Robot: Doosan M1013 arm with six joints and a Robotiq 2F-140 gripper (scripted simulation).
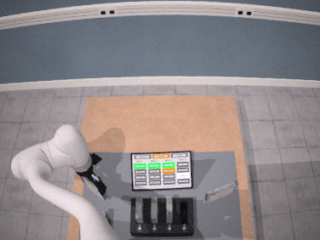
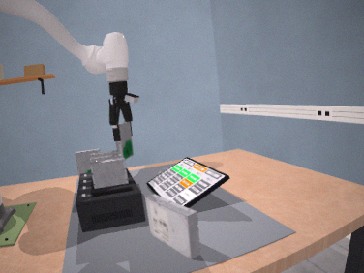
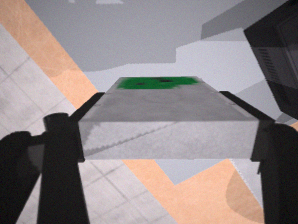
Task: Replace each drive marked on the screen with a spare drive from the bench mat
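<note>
A spare drive [image 2: 173,227] stands on edge on the grey mat [image 2: 252,223] nearest the exterior camera. Behind it are the black dock [image 2: 110,207], one end bay [image 1: 186,211] empty, and the tilted screen [image 2: 188,181]. Beyond the dock, the gripper [image 2: 121,122] pinches a grey drive [image 3: 167,120], green end down.

no legible text found in any view. the screen [image 1: 161,170], right of the gripper [image 1: 100,187] in the top view, shows rows of green, orange and grey cells with lettering too small to read. marks on the spare drive [image 2: 172,227] standing on the mat are blurred.
</note>
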